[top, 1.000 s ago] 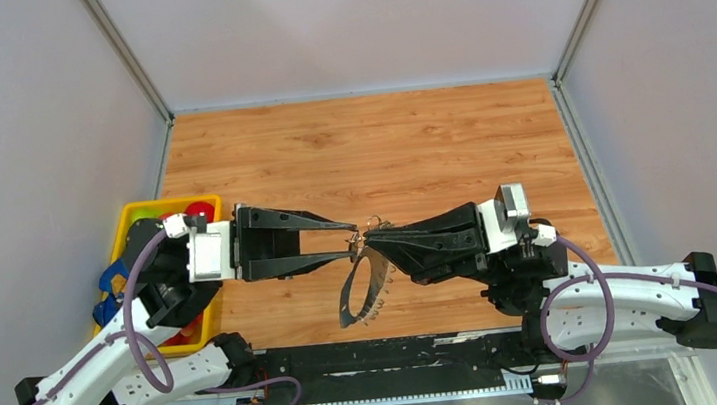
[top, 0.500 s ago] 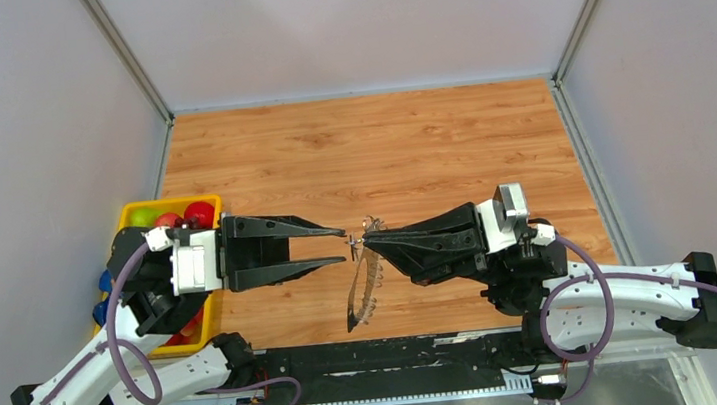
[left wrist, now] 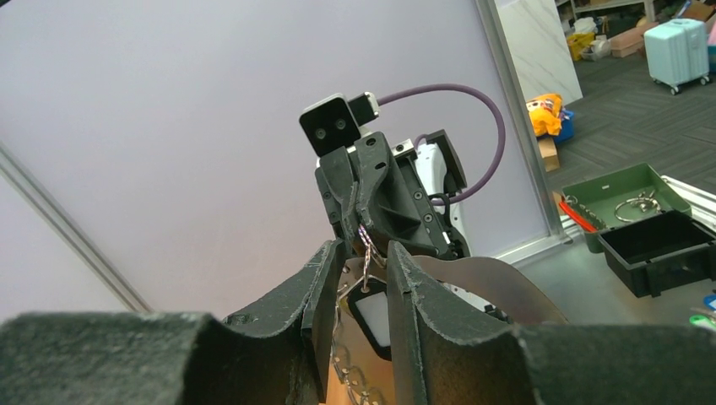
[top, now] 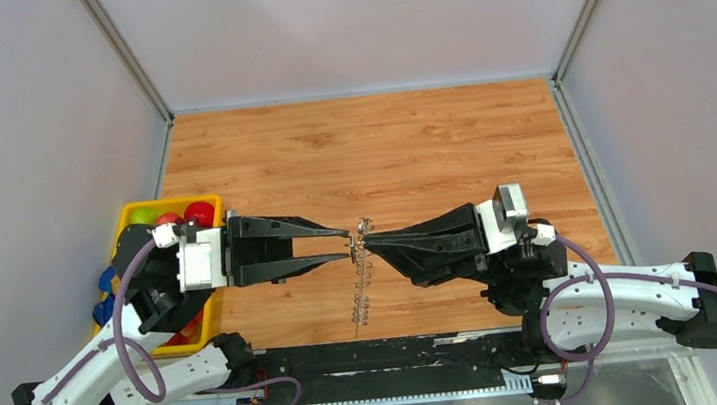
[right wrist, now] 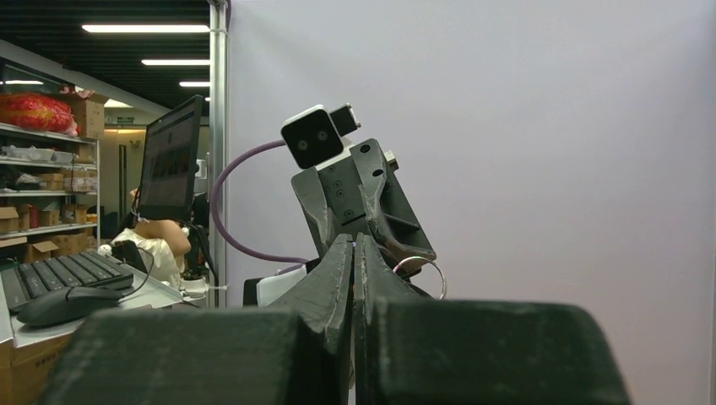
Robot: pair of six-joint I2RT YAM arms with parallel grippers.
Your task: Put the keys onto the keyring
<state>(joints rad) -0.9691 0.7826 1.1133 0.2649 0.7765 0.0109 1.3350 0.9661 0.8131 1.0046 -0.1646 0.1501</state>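
The right hand (top: 366,237) is clenching the top of the keyring (top: 358,295), which is hanging edge-on above the bench (top: 378,140), while the left hand (top: 350,245), jaws parted at the ring's top, is closing to grip the small piece there, calling next for its jaws to shut on it.

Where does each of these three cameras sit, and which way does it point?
Top external: above and behind the arms, looking down at the table; both arms, left claw, right claw, hanging keyring show.
Left wrist: on the left arm, facing the right claw; own fingers frame it.
Right wrist: on the right arm, facing the left claw; own shut fingers show.
Shared: each wrist view sees the other claw.
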